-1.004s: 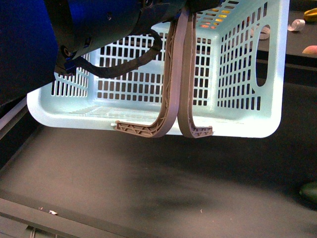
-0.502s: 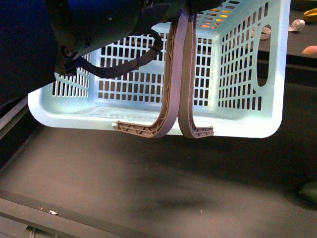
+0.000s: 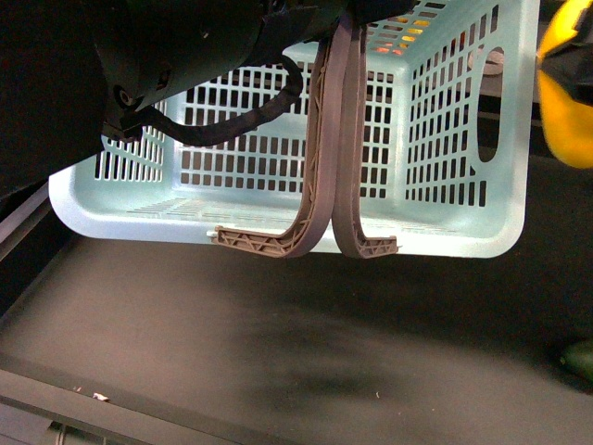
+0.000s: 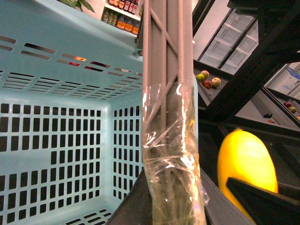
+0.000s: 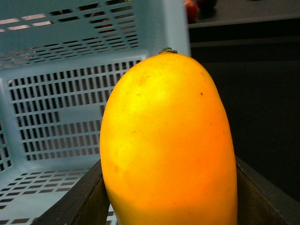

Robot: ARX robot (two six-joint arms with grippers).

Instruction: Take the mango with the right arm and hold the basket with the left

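The pale blue slotted basket (image 3: 445,139) hangs tilted above the dark table, carried by its two grey-brown handles (image 3: 335,139). My left gripper (image 4: 173,206) is shut on the handles (image 4: 166,70) where clear film wraps them; the black left arm (image 3: 185,46) and its ribbed cable cross the basket's upper left. My right gripper (image 5: 168,197) is shut on the mango (image 5: 168,140), a smooth yellow-orange oval with a dark finger (image 5: 262,197) at each side. The mango (image 3: 567,102) shows at the right edge of the front view, outside the basket's right wall. It (image 4: 246,164) also shows beside the handles.
A dark green fruit (image 3: 579,357) lies on the dark table (image 3: 278,343) at the right edge. Shelves behind hold several apples (image 4: 207,80). A reddish fruit (image 5: 191,9) sits on a ledge beyond the basket's rim (image 5: 61,93).
The mango, held in my right gripper, has come into the front view at the right edge beside the basket. The basket and left arm have hardly shifted.
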